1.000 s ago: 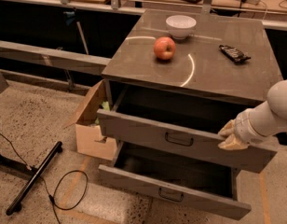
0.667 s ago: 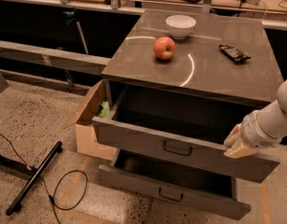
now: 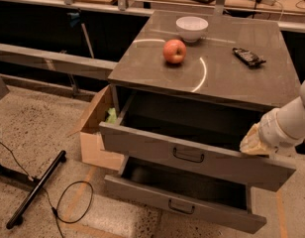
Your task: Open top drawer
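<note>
The top drawer (image 3: 192, 155) is a wide grey metal drawer with a small dark loop handle (image 3: 188, 155) at its centre. It stands pulled well out of the cabinet, its dark inside showing. My gripper (image 3: 252, 144) is at the right end of the drawer's top front edge, at the end of my white arm (image 3: 291, 123) coming in from the right. The matching lower drawer (image 3: 184, 202) is also pulled out below it.
On the cabinet top (image 3: 241, 78) sit a red apple (image 3: 175, 51), a white bowl (image 3: 191, 28) and a dark snack bar (image 3: 248, 56). A cardboard box (image 3: 93, 133) stands left of the cabinet. A black stand leg (image 3: 36, 190) and cable (image 3: 73, 202) lie on the floor.
The top drawer has slid further out toward the camera, and my gripper has moved up and outward with its front edge.
</note>
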Robot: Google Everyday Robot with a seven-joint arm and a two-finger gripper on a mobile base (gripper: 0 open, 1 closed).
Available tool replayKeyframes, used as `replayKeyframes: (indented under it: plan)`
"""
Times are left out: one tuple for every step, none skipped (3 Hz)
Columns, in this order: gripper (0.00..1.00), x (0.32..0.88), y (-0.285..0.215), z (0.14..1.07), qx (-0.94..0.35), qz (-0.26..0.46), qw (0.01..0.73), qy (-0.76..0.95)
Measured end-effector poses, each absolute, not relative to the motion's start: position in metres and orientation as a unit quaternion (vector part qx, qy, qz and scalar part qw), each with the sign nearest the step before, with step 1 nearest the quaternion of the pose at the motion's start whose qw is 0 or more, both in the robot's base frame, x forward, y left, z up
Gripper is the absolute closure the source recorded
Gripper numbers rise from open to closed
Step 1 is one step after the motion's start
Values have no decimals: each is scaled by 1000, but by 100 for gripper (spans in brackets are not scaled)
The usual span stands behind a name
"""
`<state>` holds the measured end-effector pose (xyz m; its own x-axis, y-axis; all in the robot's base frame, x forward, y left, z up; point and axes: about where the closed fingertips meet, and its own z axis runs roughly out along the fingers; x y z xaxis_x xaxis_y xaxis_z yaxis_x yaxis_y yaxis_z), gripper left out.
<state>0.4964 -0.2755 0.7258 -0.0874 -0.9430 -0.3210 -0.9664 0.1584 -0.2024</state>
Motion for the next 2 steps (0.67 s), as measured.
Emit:
replayKeyframes:
  plan:
    - [39, 513, -271, 750, -655, 24, 202, 728]
    - [40, 530, -269, 766, -661, 10, 217, 718]
